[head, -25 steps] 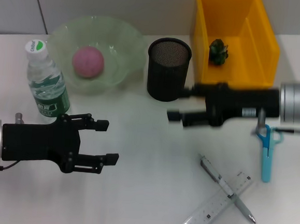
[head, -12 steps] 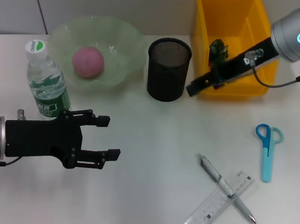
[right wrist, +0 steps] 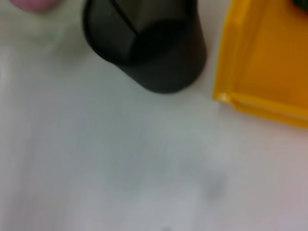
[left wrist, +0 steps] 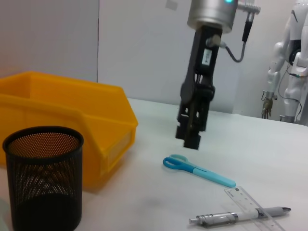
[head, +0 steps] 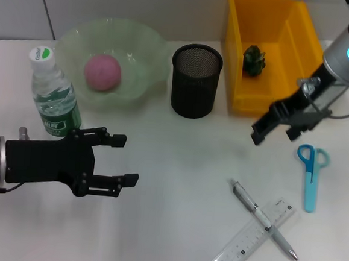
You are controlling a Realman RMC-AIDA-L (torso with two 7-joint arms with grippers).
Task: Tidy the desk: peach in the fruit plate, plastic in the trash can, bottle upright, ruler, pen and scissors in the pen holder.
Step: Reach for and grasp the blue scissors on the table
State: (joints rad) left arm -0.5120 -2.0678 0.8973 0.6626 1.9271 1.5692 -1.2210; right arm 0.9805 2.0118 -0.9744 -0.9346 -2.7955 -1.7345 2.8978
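Right gripper (head: pixel 272 130) hangs empty over the desk, jaws wide open, lining up for the scissors (head: pixel 310 177) just beside it. Behind it the yellow bin (head: pixel 301 56) holds the plastic (head: pixel 253 59); farther off, the bowl (head: pixel 141 55) holds the peach (head: pixel 103 72); the pen holder (head: pixel 195 81) is empty. Left gripper (head: pixel 124 161) waits spread wide.

Bright, even light, soft shadows (right wrist view blurred), head view sharp.
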